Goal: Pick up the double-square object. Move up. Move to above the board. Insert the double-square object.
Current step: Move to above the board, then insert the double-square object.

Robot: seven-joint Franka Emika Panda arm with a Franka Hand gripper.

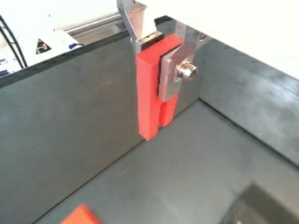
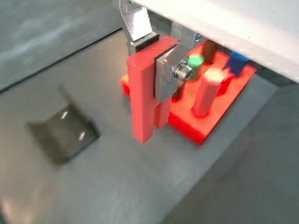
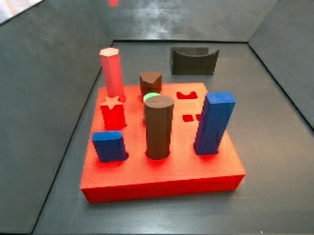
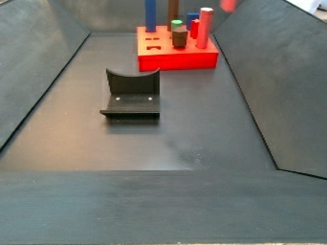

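My gripper (image 1: 158, 59) is shut on the double-square object (image 1: 152, 96), a slim salmon-red bar that hangs upright from the silver fingers (image 1: 176, 74). Both wrist views show the grip, and the bar's stepped lower end (image 2: 142, 118) is free in the air. The board (image 2: 201, 124) is a thick red block that lies below and beside the bar. It also shows in both side views (image 3: 160, 176) (image 4: 179, 60). In the side views only a small red tip shows at the upper edge (image 3: 114, 3) (image 4: 230, 5). The gripper itself is out of those views.
The board carries a salmon hexagonal post (image 3: 110, 66), a short red star peg (image 3: 113, 113), blue pegs (image 3: 215, 121), dark cylinders (image 3: 157, 126) and a green peg (image 2: 194, 62). The fixture (image 4: 130, 94) stands on the dark floor near the board (image 2: 65, 131). Dark sloping walls enclose the floor.
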